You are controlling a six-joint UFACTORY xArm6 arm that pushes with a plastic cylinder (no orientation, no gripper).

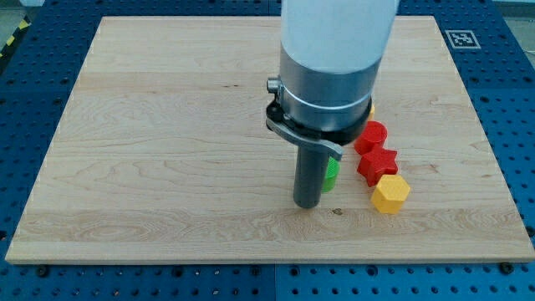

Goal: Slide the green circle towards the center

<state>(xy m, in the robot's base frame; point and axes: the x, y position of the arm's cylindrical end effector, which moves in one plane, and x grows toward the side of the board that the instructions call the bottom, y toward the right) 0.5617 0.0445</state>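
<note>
The green block (331, 174), most likely the green circle, shows only as a thin sliver behind the rod, right of the board's centre; its shape cannot be made out. My tip (307, 204) rests on the wooden board (167, 125), right against the green block's left side in the view. The narrow dark rod hides most of the green block.
A red round block (371, 134) and a red star-like block (377, 162) lie to the right of the rod. A yellow hexagon block (390, 193) sits just below them. A sliver of another yellow block (371, 108) peeks out by the arm body.
</note>
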